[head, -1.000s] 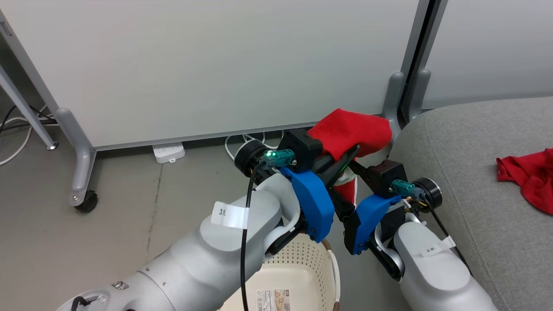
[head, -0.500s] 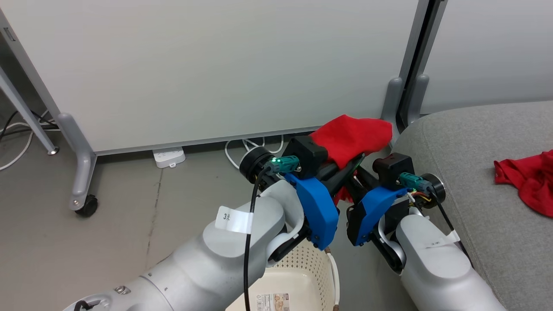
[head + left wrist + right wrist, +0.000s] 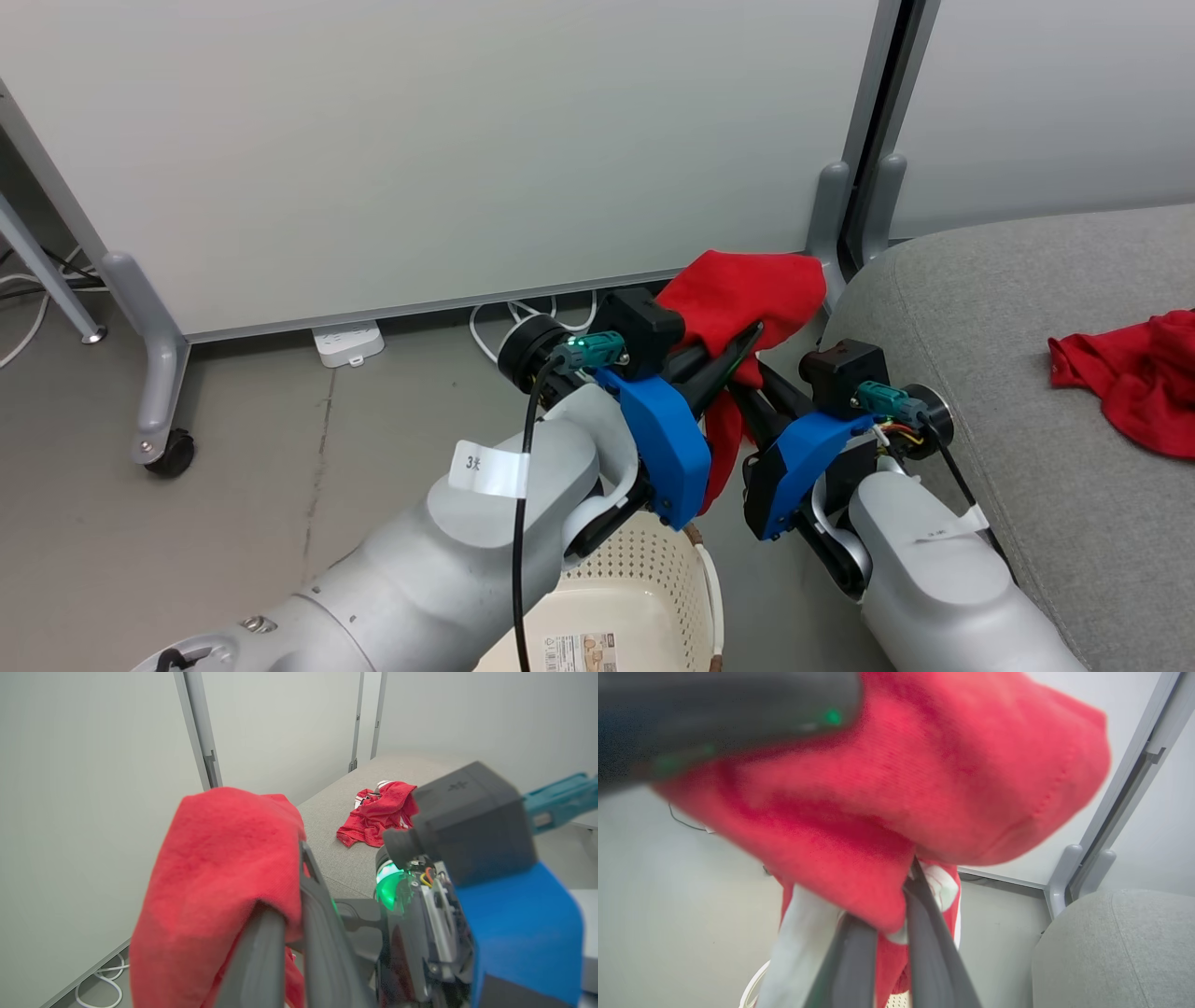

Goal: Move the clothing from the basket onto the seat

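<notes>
One red garment (image 3: 738, 294) hangs in the air above the cream basket (image 3: 653, 597), just left of the grey sofa (image 3: 1008, 392). My left gripper (image 3: 747, 334) is shut on its top fold, and the cloth drapes over the left gripper's fingers (image 3: 275, 933). My right gripper (image 3: 896, 919) is shut on the same garment (image 3: 934, 774) from below, with a white stripe hanging beside the fingers. The second red garment (image 3: 1130, 383) lies crumpled on the sofa seat (image 3: 336, 858), where it shows as a heap (image 3: 378, 812).
A white partition panel (image 3: 420, 140) on grey castor legs stands close behind the arms. A power strip (image 3: 347, 343) and white cables lie on the floor at its foot. A grey post (image 3: 864, 121) rises beside the sofa's corner.
The head camera has shifted slightly. My left gripper keeps its hold on the garment, my right gripper has just closed on it, and more red cloth now hangs down between the two arms.
</notes>
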Tool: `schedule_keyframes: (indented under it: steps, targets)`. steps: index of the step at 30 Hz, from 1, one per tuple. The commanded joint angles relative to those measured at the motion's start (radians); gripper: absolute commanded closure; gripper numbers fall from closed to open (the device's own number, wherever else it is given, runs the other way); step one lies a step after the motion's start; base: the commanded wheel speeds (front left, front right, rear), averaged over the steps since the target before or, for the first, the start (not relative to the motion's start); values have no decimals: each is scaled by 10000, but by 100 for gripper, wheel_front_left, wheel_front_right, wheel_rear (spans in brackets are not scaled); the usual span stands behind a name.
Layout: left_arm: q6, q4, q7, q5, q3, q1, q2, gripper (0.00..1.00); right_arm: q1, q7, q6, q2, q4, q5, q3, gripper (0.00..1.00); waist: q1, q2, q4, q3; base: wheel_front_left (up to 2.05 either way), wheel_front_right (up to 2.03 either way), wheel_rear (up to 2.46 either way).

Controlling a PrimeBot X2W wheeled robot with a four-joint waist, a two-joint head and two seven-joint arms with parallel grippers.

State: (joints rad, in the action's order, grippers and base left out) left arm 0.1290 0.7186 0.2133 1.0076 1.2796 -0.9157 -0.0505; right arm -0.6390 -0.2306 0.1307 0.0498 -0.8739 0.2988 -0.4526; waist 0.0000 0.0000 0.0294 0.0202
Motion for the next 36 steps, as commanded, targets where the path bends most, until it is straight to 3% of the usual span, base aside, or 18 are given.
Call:
schedule_keyframes:
  steps: [1, 29, 30, 31, 32, 33, 36]
  targets:
    - [22, 58, 66, 19, 39, -79, 1, 100, -185, -70, 1, 12, -25, 67, -29, 100, 0, 0, -7, -6, 0, 0, 0]
    - [22, 312, 217, 95, 38, -86, 1, 100, -266, -260, 1, 12, -412, 472, -324, 100, 0, 0, -90, 16, 0, 0, 0]
    - [22, 342, 261, 111, 38, -99, 3, 67, -270, -266, 1, 12, -416, 492, -330, 100, 0, 0, -99, 10, 0, 0, 0]
    - [22, 380, 296, 120, 38, -104, 3, 44, -276, -274, 1, 12, -419, 508, -337, 100, 0, 0, -109, 2, 0, 0, 0]
    - [22, 408, 336, 144, 29, -77, 1, 6, -284, -280, 1, 12, -422, 517, -338, 100, 0, 0, -117, -8, 0, 0, 0]
    - [22, 421, 389, 166, -20, -5, 2, 0, -289, -289, 1, 12, -419, 526, -337, 100, 0, 0, -125, -16, 0, 0, 0]
    - [22, 406, 472, 177, -189, 231, -81, 0, -303, -292, 1, 12, -378, 522, -294, 100, 0, 0, -145, -58, 0, 0, 0]
